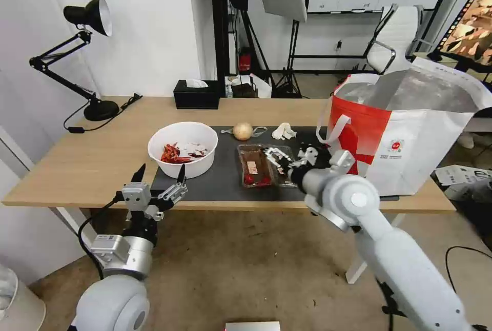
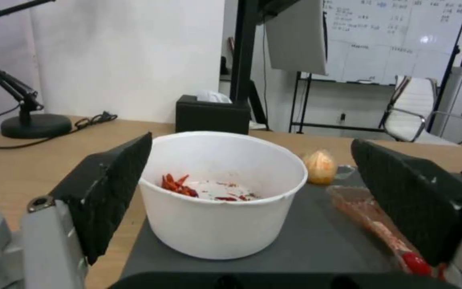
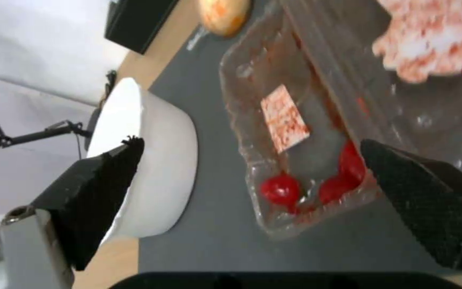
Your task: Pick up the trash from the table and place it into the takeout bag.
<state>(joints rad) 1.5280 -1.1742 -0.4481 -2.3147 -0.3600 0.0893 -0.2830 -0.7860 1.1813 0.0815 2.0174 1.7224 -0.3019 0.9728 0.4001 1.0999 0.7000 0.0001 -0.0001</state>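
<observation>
I see the left gripper [image 1: 159,174] spread wide at lower left, just short of the white bowl [image 1: 183,148] left of centre on the mat [image 1: 225,180], and the right gripper [image 3: 252,200] wide over the clear tray [image 1: 262,166] at centre, takeout bag [image 1: 410,131] standing right.

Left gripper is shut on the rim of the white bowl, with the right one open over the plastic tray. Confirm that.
Not quite. The left gripper is open, its fingers apart just short of the white bowl, as the left wrist view shows. The right gripper is indeed open over the plastic tray.
</observation>
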